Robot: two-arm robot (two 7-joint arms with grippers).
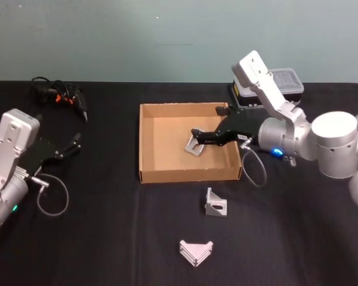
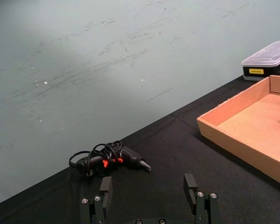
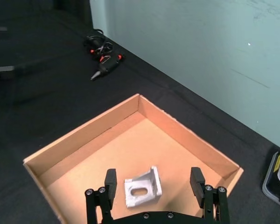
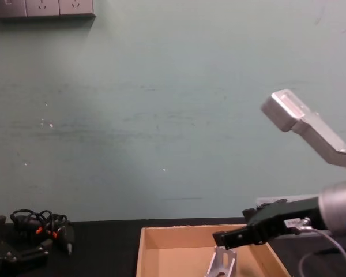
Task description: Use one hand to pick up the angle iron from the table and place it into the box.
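The tan cardboard box (image 1: 185,174) sits mid-table on the black table (image 1: 107,238). One silver angle iron (image 1: 195,146) rests on the box floor, also seen as the angle iron (image 3: 142,187) and the angle iron (image 4: 221,262). My right gripper (image 1: 198,135) hovers just above it, open, its fingers (image 3: 110,179) standing apart on either side without touching the metal. Two more angle irons lie on the table in front of the box, one angle iron (image 1: 215,203) upright and another angle iron (image 1: 196,251) nearer me. My left gripper (image 1: 74,143) is parked at the left, open.
A clear-lidded plastic case (image 1: 286,83) stands behind the box at the right. A black cable bundle with orange marks (image 1: 59,95) lies at the back left. Bare tabletop lies between the box and the left arm.
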